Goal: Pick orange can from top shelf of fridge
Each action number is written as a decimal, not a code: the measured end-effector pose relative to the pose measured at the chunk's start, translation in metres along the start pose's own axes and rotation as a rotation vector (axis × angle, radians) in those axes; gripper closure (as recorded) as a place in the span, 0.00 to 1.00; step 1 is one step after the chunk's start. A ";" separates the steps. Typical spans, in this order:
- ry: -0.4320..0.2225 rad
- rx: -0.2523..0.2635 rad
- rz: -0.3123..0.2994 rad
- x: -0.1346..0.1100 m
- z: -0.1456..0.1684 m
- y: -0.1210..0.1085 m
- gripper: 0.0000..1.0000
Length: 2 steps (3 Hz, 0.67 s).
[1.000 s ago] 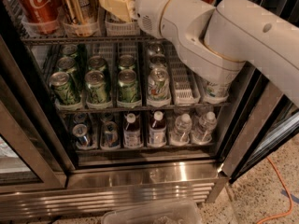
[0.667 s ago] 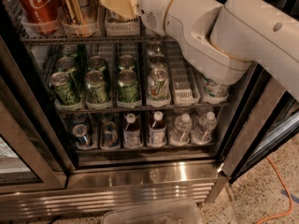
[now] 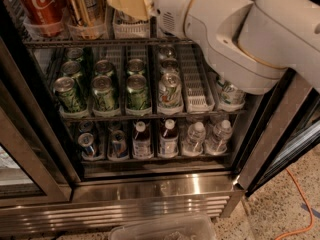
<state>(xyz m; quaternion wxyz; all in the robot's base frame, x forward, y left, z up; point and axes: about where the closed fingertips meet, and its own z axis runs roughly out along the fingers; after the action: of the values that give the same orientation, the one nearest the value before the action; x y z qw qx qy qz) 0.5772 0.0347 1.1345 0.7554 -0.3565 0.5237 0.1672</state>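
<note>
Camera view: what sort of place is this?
Probably a shop or office pantry: a steel drinks fridge with wire racks of green cans and bottles, on a speckled floor. The end effector is at the top shelf, beside the orange can.

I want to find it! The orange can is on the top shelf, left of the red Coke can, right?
No. In the camera view the orange can sits on the top shelf right of the red Coke can, with the gripper on its other side.
</note>
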 end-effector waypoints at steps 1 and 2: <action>0.005 -0.025 0.007 -0.004 -0.011 0.011 1.00; 0.022 -0.037 0.018 -0.003 -0.023 0.019 1.00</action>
<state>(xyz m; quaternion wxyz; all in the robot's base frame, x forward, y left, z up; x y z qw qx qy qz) 0.5486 0.0317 1.1260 0.7413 -0.3677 0.5319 0.1797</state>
